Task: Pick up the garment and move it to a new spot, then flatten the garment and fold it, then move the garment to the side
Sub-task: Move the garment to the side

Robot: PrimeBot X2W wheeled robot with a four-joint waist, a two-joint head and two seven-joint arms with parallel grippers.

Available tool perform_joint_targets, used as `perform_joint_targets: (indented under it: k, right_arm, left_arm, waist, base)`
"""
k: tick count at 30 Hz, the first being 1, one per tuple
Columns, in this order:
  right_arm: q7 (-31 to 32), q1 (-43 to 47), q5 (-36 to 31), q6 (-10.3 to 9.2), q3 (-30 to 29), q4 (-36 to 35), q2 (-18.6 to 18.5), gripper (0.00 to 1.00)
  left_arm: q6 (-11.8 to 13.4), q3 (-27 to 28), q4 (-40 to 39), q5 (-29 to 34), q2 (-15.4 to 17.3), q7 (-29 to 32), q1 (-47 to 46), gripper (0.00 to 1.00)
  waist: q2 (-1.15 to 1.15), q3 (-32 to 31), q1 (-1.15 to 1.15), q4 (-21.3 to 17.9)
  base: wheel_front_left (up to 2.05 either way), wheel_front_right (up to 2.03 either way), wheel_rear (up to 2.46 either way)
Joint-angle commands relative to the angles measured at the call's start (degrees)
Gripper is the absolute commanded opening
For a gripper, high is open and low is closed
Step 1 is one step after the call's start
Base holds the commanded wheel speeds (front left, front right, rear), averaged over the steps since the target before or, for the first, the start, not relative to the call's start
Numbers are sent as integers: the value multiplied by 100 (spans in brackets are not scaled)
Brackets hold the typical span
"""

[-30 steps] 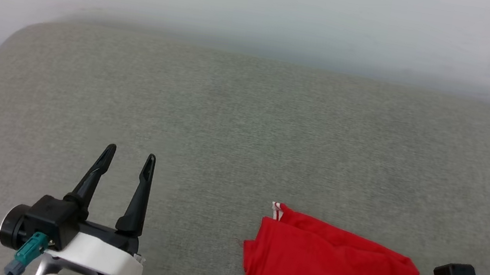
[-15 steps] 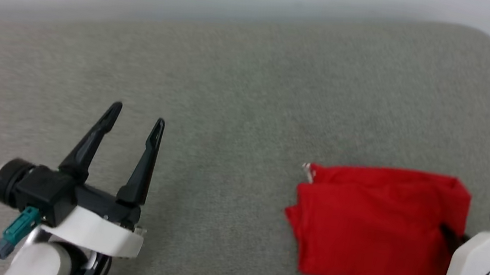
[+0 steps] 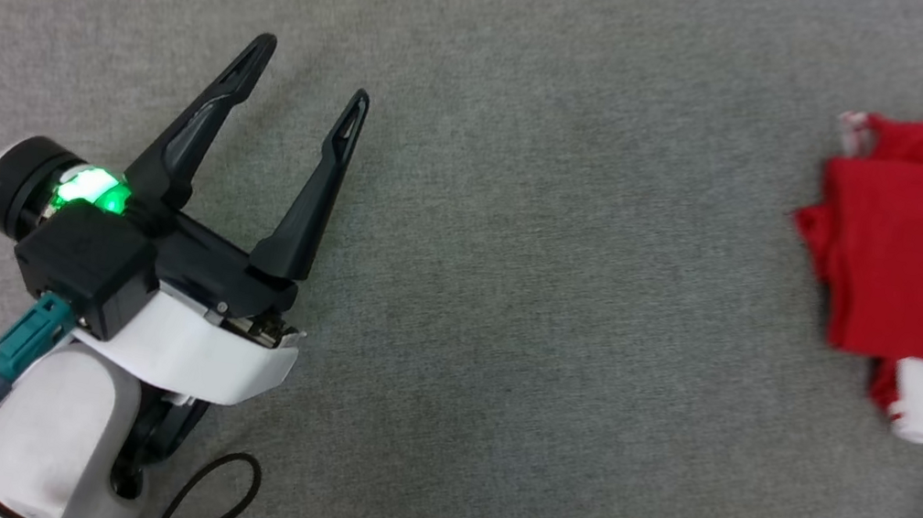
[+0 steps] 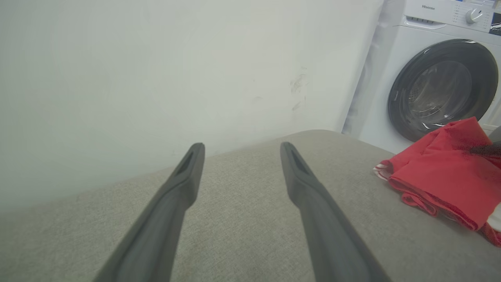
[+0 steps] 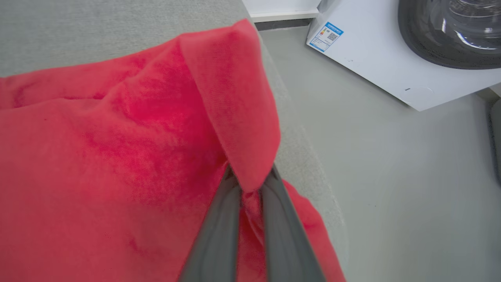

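**Right hand point(image 5: 251, 182) pinched shut on a fold of the garment point(image 5: 117, 156)**

In the right wrist view its two fingers rise from the bottom edge almost together, with a peak of red cloth nipped between the tips. The garment is a compact, layered red bundle, so the flattening and folding look done (a white sleeve pokes out at its lower edge in the head view). What seems left is the last step: setting it at the side and letting go.

In the head view the bundle sits at the upper right of the frame, near the rim of the grey bench point(image 3: 503, 349). Whether it is lifted clear or resting on the cloth surface is hard to tell.

The left hand point(image 3: 312, 70) is at the left of that frame, fingers spread wide and empty, pointing up the picture, well apart from the garment. A washing machine point(image 4: 442, 78) stands at the upper right of the left wrist view.
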Motion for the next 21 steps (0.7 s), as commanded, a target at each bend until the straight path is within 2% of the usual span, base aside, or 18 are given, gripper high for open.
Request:
perform_joint_targets:
  k: [1,5,10,12,13,21]
  right_arm:
    - [-33,-253,-150,-10,-240,94,-137,0]
    - [-66,-558,-385,-10,-806,327,-226,0]
    - [-192,-721,-611,-10,-1171,521,-127,0]
    - [-405,-760,-789,-10,-1311,582,-64,44]
    - [-507,-780,-872,-10,-1406,618,-26,100]
    - [-1470,-696,-1485,-9,-1708,522,310,100]
  left_arm:
    - [-40,-36,-38,39,25,-16,-157,100]
    - [-85,-84,-59,39,48,-30,-292,100]
    - [-106,-121,-25,26,35,-53,-363,100]
    - [-110,-144,2,7,16,-64,-376,100]
    - [-112,-153,19,3,8,-82,-385,100]
    - [-66,-227,235,-53,-95,-196,-253,100]
  waist:
    - [0,360,-2,127]
    - [0,540,-2,273]
    - [0,635,-2,383]
    - [0,649,-2,417]
    - [0,649,-2,434]
    - [0,336,-2,522]
  base:
    - [0,0,0]
    - [0,0,0]
    - [0,0,0]
    - [0,0,0]
    - [0,0,0]
    - [0,0,0]
